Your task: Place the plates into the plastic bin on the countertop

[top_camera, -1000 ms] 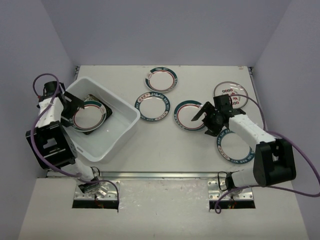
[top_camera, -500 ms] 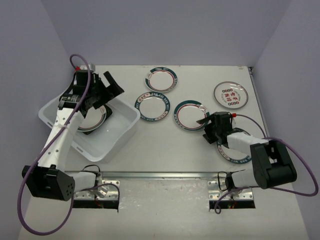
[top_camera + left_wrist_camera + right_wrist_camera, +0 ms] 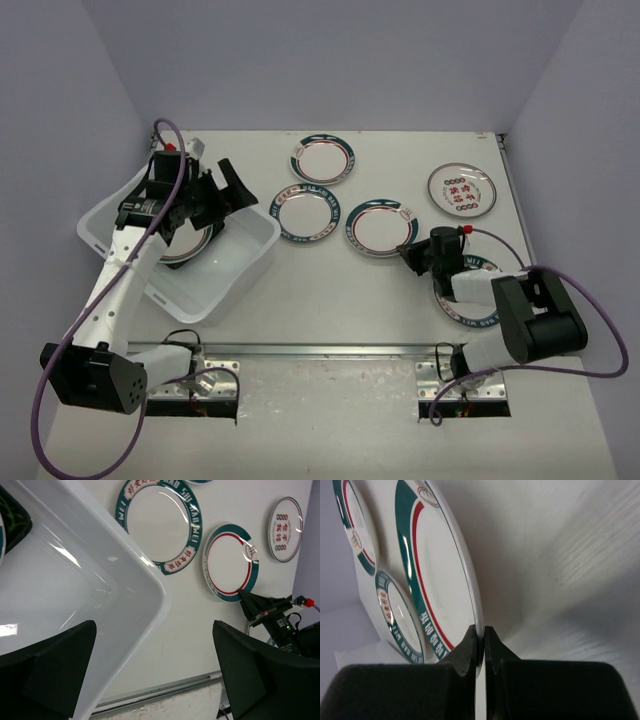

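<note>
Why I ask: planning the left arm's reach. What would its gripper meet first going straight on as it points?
Probably the rim of the plastic bin, near its corner: the open left gripper points at that edge. Depth is unclear; it may just clear it and reach bare countertop.

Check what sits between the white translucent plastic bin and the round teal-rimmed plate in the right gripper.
Another round white plate with a lettered teal rim, lying flat; clearest in the top view.
</note>
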